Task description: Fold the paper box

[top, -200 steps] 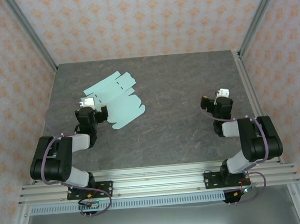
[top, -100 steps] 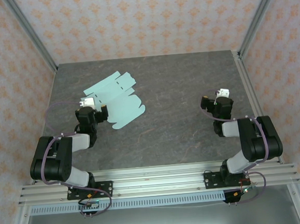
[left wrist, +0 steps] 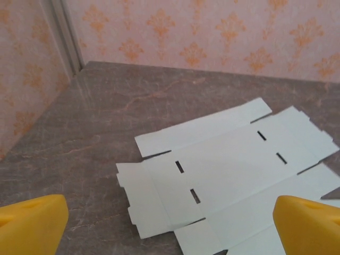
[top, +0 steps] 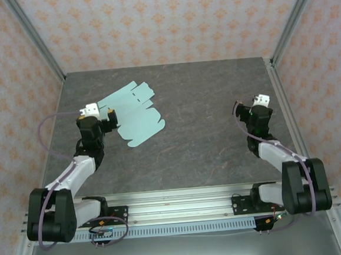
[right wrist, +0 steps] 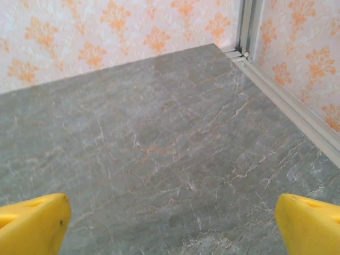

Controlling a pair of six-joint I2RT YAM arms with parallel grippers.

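Note:
The paper box [top: 135, 114] is a flat, pale mint-green die-cut sheet with rounded tabs, lying unfolded on the far left part of the table. The left wrist view looks down on its slotted panels [left wrist: 228, 164]. My left gripper [top: 102, 118] hovers at the sheet's left edge. It is open, with the sheet lying below and between its yellow fingertips [left wrist: 33, 223], and it holds nothing. My right gripper [top: 251, 110] is on the right side of the table, far from the sheet. It is open, and bare stone surface shows between its yellow fingertips [right wrist: 311, 223].
The grey marbled table [top: 206, 130] is enclosed by patterned orange walls and aluminium posts [top: 33, 38]. A metal rail [right wrist: 287, 95] runs along the right edge, near my right gripper. The arm bases sit on the front rail [top: 177, 207].
Both arms have unfolded from their tucked poses. The left gripper has shifted left and farther back beside the sheet, and the right gripper has moved right and slightly back. The sheet has not moved.

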